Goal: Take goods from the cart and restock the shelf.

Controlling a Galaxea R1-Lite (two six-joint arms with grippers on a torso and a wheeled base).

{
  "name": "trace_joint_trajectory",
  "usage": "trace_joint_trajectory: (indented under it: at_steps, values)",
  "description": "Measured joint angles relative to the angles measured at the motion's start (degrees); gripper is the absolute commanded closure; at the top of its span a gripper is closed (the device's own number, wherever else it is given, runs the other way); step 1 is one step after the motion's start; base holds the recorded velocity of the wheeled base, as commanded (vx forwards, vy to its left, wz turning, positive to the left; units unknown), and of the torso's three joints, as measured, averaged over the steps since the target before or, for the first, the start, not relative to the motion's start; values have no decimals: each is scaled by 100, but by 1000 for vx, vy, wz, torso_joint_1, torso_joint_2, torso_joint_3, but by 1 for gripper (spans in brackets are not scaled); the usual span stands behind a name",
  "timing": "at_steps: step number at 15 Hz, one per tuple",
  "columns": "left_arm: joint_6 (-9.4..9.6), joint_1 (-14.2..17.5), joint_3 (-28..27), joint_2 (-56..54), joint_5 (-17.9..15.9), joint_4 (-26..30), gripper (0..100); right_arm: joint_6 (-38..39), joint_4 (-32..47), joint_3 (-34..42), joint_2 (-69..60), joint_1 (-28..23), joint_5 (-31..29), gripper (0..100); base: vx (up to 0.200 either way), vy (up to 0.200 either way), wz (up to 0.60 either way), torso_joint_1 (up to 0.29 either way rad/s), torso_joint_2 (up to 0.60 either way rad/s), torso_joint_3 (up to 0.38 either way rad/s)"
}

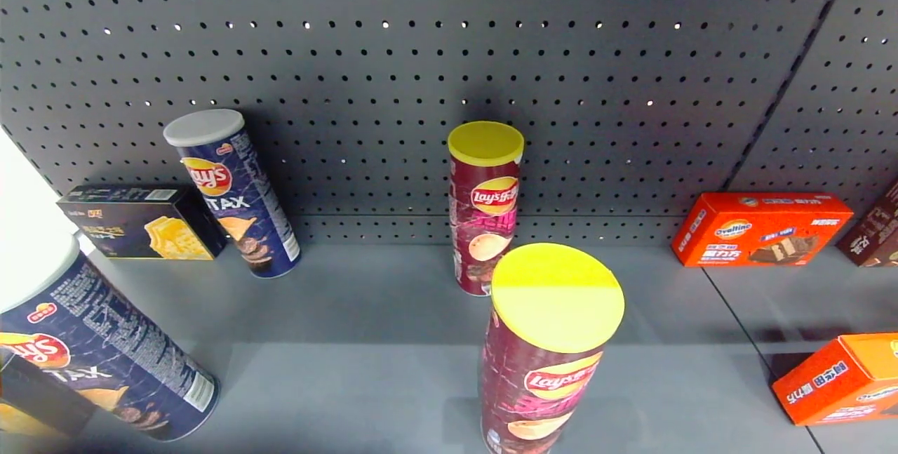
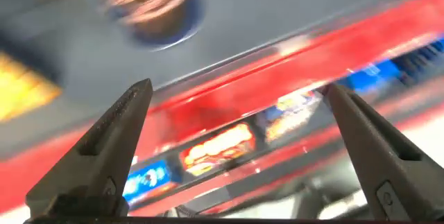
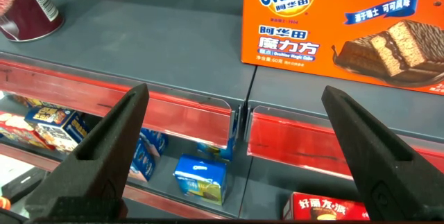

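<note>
Two maroon crisp cans with yellow lids stand upright mid-shelf (image 1: 365,314), the rear maroon can (image 1: 485,208) near the pegboard back panel (image 1: 449,54) at 12 o'clock from the front maroon can (image 1: 547,363). A blue can (image 1: 235,194) stands at 10 o'clock from the pair, just beside a dark box (image 1: 140,222), while a second blue can (image 1: 91,363) stands at the 8 o'clock corner. Orange boxes lie on the right: the rear orange box (image 1: 761,228) at 2 o'clock and the front orange box (image 1: 842,377) at 4 o'clock. The right pincer (image 3: 236,91) hangs spread and empty before the shelf's red rail (image 3: 180,102), with the front orange box well beyond its fingers and untouched. Blue packs (image 3: 201,175) sit on the shelf below. The left pincer (image 2: 237,87) is also spread and holds nothing, with a blurred red shelf edge behind it.
</note>
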Motion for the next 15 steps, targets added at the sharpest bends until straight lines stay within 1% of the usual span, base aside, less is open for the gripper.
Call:
trace_joint_trajectory:
  at_steps: [1,2,3,4,7,9,13,15]
  values:
    - [-68,316,0,-297,-22,90,0,-2,0,0,0,0,0,0,0,0,0,0,0,0]
    - [-191,568,10,-546,-33,167,0,0,0,0,0,0,0,0,0,0,0,0,0,0]
    - [-329,680,10,-725,-44,201,0,-2,0,0,0,0,0,0,0,0,0,0,0,0]
    - [-354,730,10,-837,-51,205,0,-2,0,0,0,0,0,0,0,0,0,0,0,0]
    - [-378,766,10,-997,-62,207,0,-2,0,0,0,0,0,0,0,0,0,0,0,0]
    - [-375,630,10,-1028,-63,207,0,-2,-2,0,0,0,0,0,0,0,0,0,0,0]
    - [-362,545,10,-1050,-71,207,0,-2,0,0,0,0,0,0,0,0,0,0,0,0]
    - [-356,433,10,-1050,-71,207,0,-4,0,0,0,0,2,0,0,0,0,0,0,0]
